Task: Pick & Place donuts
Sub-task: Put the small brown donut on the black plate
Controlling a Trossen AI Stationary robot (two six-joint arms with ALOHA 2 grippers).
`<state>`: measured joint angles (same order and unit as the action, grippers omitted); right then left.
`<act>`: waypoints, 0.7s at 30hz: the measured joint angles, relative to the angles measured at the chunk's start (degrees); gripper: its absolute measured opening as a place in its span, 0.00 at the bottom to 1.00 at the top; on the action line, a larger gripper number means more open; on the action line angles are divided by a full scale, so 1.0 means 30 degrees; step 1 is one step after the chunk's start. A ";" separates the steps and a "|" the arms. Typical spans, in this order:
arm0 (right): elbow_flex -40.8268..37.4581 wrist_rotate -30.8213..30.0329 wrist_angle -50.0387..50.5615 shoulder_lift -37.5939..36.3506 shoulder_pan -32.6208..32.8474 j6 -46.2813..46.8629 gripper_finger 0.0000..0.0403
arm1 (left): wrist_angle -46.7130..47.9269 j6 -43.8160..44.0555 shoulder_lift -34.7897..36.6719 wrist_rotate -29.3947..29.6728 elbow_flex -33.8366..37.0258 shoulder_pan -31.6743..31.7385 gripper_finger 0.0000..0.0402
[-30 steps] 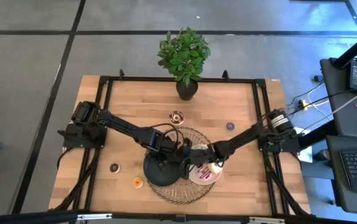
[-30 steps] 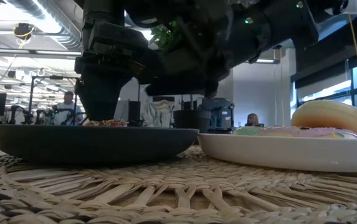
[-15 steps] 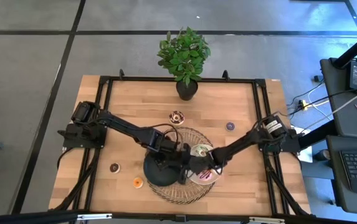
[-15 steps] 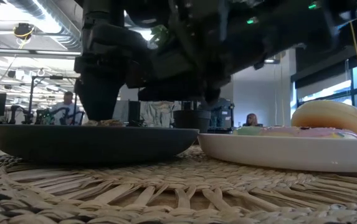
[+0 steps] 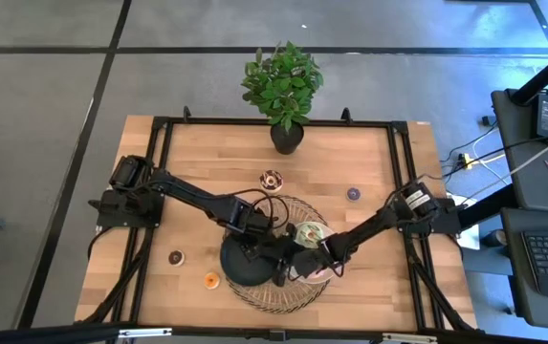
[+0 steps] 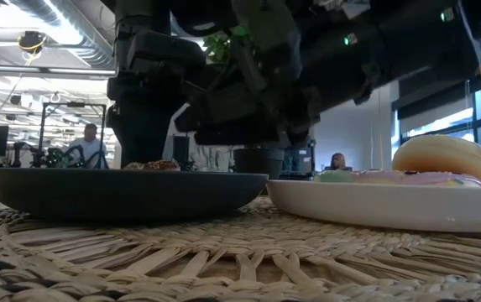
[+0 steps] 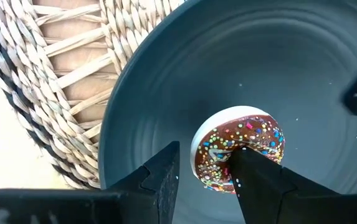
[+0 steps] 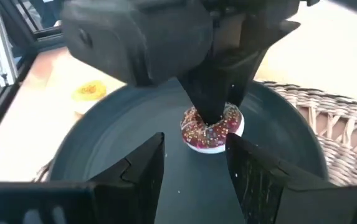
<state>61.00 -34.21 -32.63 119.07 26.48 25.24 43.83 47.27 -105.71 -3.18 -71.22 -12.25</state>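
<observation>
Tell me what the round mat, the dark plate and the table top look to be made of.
The round woven mat looks like plaited straw or seagrass: pale flat strands twisted together, with darker ones at the edge. The dark round plate seems a matte glazed ceramic, with faint concentric rings, though plastic is possible. The table top looks like light jointed wood planks.

Chocolate rainbow-sprinkled donut [image 7: 239, 149], dark plate [image 7: 166, 93]

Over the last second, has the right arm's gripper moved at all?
Yes. In the high view the right gripper has moved only slightly, staying by the black plate's edge, near the left gripper.
</observation>
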 joint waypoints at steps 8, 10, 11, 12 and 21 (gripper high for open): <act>-0.0003 -0.0189 -0.2548 0.1241 -0.0166 -0.0527 0.43 | -0.0566 0.0001 0.0000 -0.0007 0.0007 -0.0007 0.34; 0.0017 -0.0220 -0.2648 0.1348 -0.0204 -0.0502 0.43 | -0.0809 0.0000 0.0000 -0.0014 0.0007 -0.0007 0.34; 0.0057 -0.0228 -0.2640 0.1409 -0.0213 -0.0539 0.43 | -0.0902 0.0000 0.0000 -0.0012 0.0007 -0.0007 0.34; 0.0128 -0.0228 -0.2610 0.1477 -0.0243 -0.0612 0.43 | -0.0963 0.0000 0.0000 -0.0015 0.0007 -0.0007 0.34; 0.1619 0.0434 -0.0119 0.1652 -0.0586 -0.1572 0.43 | -0.0905 0.0000 0.0000 -0.0010 0.0029 -0.0007 0.34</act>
<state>65.86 -32.91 -32.98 124.03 24.72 20.53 41.11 47.27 -105.71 -3.21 -71.13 -12.27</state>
